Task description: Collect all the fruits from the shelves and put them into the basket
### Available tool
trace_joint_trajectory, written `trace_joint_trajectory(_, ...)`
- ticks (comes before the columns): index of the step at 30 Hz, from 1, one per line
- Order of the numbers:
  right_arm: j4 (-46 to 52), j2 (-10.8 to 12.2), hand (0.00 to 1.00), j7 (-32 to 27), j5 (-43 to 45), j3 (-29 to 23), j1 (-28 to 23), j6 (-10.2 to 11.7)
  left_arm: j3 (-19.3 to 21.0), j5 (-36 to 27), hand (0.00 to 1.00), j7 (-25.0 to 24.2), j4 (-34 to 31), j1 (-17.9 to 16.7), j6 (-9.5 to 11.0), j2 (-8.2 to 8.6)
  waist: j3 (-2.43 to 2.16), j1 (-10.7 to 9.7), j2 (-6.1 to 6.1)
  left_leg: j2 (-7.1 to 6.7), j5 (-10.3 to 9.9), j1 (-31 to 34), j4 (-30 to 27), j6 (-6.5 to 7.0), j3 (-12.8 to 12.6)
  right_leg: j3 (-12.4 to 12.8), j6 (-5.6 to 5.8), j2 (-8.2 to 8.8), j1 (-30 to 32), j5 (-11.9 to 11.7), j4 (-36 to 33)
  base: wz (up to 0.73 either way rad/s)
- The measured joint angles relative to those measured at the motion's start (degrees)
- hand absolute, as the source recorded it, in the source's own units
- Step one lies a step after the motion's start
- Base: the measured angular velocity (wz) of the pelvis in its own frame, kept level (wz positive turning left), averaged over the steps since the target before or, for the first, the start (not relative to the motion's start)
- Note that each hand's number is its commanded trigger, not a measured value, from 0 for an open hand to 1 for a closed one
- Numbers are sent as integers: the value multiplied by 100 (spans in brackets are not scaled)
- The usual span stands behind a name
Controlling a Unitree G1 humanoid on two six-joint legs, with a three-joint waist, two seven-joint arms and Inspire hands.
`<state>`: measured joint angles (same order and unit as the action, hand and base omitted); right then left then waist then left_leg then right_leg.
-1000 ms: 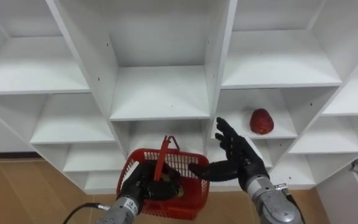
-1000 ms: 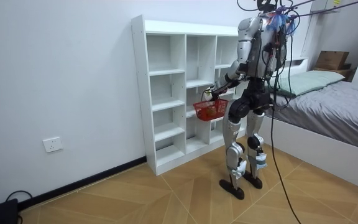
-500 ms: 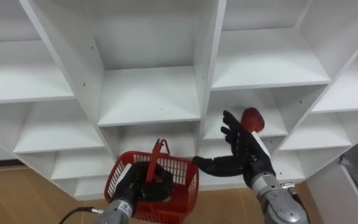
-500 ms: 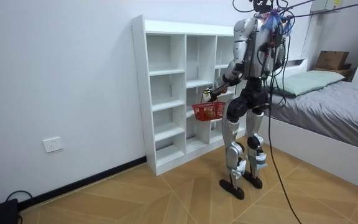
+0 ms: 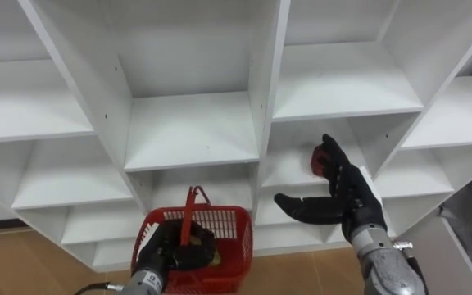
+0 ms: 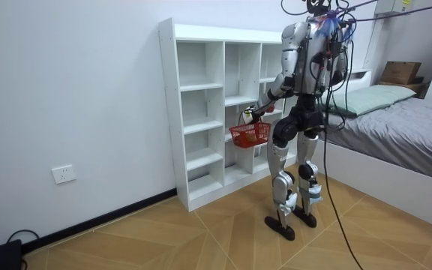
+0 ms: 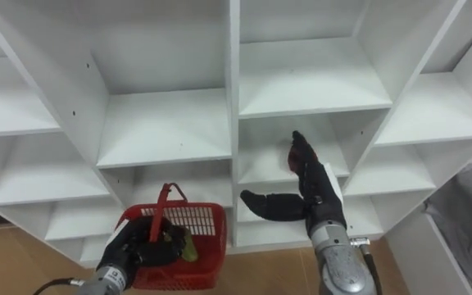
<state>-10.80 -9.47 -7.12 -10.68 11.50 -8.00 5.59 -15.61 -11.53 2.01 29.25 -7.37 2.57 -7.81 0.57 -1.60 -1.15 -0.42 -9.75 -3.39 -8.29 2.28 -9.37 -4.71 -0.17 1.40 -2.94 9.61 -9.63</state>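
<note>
My right hand is spread wide, fingers straight and thumb out, with nothing in its grasp. Its fingertips are at the red fruit, and whether they touch it I cannot tell. The fruit is rounded, deep red and smooth, half hidden behind my fingers. It sits on a shelf of the white closet, in the compartment right of the middle upright. My left hand is curled round the handle of the red basket, low before the closet, with a yellow-green piece inside it.
</note>
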Motion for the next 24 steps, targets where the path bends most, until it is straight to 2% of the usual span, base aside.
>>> trace_joint_trajectory(12,0,-6,0,-393,-80,-162,-1,1,-3,-2,100,-91,-1,-9,0,-170,-19,-101,-9,-1,0,-24,-1,0,1,4,0,3,-20,0,-14,0)
trace_joint_trajectory(24,0,-8,0,-554,-167,-158,-8,66,-6,-6,100,-185,-8,-9,11,-177,-22,-108,-10,-2,0,-75,1,0,1,-3,3,6,-115,2,0,0)
